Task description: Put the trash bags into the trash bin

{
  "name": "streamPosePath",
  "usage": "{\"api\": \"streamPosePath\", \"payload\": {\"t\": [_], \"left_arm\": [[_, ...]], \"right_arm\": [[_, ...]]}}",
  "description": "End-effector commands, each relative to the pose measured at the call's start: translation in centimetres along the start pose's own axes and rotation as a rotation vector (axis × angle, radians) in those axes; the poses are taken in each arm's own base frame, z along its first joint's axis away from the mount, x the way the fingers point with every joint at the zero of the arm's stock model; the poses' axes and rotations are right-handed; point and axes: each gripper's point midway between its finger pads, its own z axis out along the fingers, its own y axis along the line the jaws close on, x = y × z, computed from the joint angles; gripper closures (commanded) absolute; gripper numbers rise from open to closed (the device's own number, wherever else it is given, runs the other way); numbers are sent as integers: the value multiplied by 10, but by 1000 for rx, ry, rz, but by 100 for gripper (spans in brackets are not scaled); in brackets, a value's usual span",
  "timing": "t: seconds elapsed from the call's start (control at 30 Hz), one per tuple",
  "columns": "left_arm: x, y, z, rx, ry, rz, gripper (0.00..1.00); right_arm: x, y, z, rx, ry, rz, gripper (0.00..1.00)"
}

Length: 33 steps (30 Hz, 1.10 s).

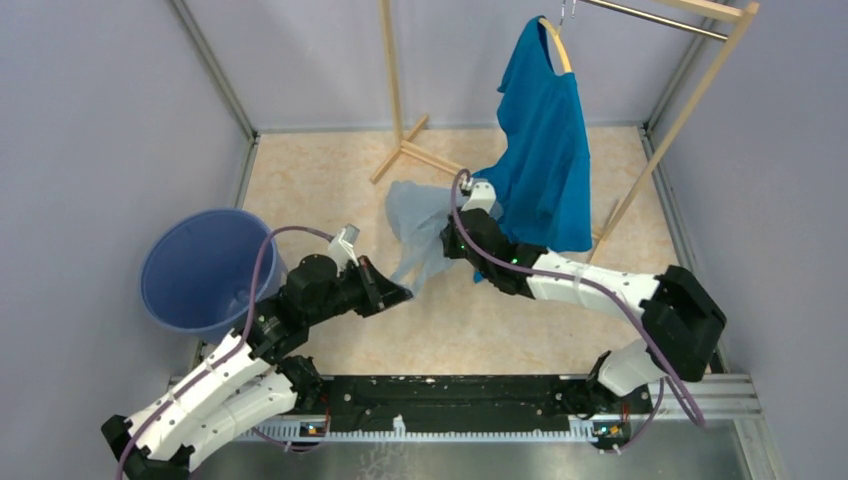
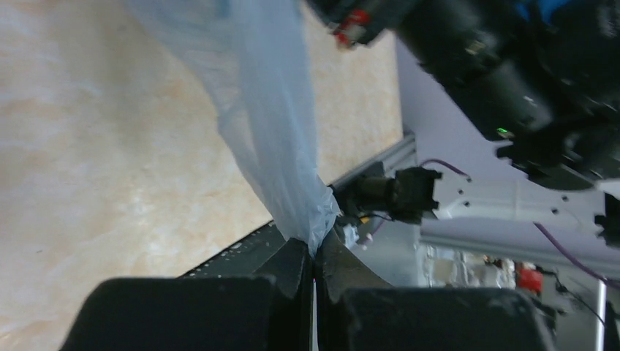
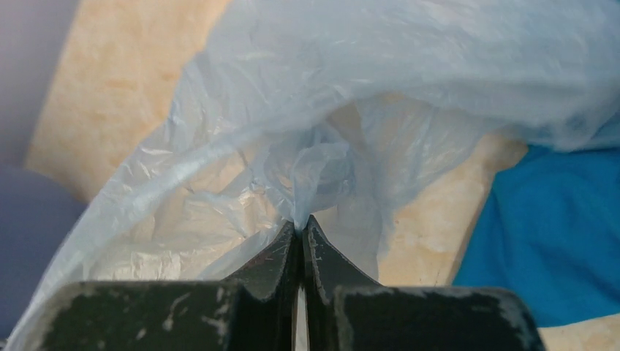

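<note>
I have the bag [image 1: 415, 235] held at both ends. My left hand [image 2: 314, 252] is pressed together on a twisted corner of it, the film fanning up and away from the tips. My right hand [image 3: 300, 223] is pinched on a gathered fold, with the loose film billowing over and around the fingers.

Everything turns on where the bag sits against the bin [image 1: 175, 310]. The bag hangs in the air to the right of the bin, apart from it, above the surface [image 1: 320, 190] and not resting on it as far as I can tell. Its long axis runs from my left hand, the end nearer the bin, slanting away and rightward to my right hand, the end farther from the bin. So the bag points roughly away from the bin's mouth, not across it.

My left hand is clearly the nearer one, with the left forearm just beside the bin's right wall. My right hand is well off from the bin, close to the shirt [image 1: 545, 170], whose hem hangs just beside the far end of the bag.

I judge the next move has to carry the whole span leftward over the rim, left end leading. The right end must clear the shirt, since floppy film could drag or snag on it
</note>
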Motion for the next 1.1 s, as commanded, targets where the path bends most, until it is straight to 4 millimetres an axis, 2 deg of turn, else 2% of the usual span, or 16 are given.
{"api": "streamPosePath", "payload": {"t": [0.0,0.07,0.13,0.2,0.3,0.4,0.47,0.6,0.63,0.67,0.73,0.8,0.9,0.97,1.0,1.07], "left_arm": [[25,-44,-2,284,137,-48,100],[19,-46,-4,289,99,-54,100],[12,-43,-7,261,56,-51,100],[5,-36,-10,208,17,-38,100],[-7,-14,-16,67,-49,-3,100],[-26,11,-26,-76,-152,41,100],[-35,22,-34,-143,-205,70,100],[-41,31,-44,-192,-231,119,100],[-40,32,-46,-196,-230,126,100],[-39,32,-47,-196,-224,133,100],[-36,32,-49,-189,-212,142,100],[-33,32,-52,-181,-200,145,100],[-30,31,-58,-168,-194,148,100],[-29,30,-63,-161,-193,153,100],[-28,29,-65,-154,-189,159,100],[-25,26,-68,-136,-170,178,100]], "right_arm": [[44,15,22,-22,70,-6,97],[52,43,35,-147,17,102,95],[65,55,44,-220,17,133,85],[71,58,50,-214,53,100,78],[64,58,36,-248,60,-15,62],[55,44,2,-268,71,-127,44],[55,26,-21,-249,95,-198,31],[42,-10,-60,-205,79,-289,11],[38,-17,-64,-208,60,-299,5],[33,-22,-66,-226,50,-302,3],[22,-34,-59,-226,41,-283,2],[5,-34,-45,-249,18,-277,3],[-8,-16,-17,-303,-24,-372,4],[-10,-2,5,-337,-23,-426,6],[-2,-1,23,-333,0,-453,7],[-2,3,48,-313,21,-480,7]]}}
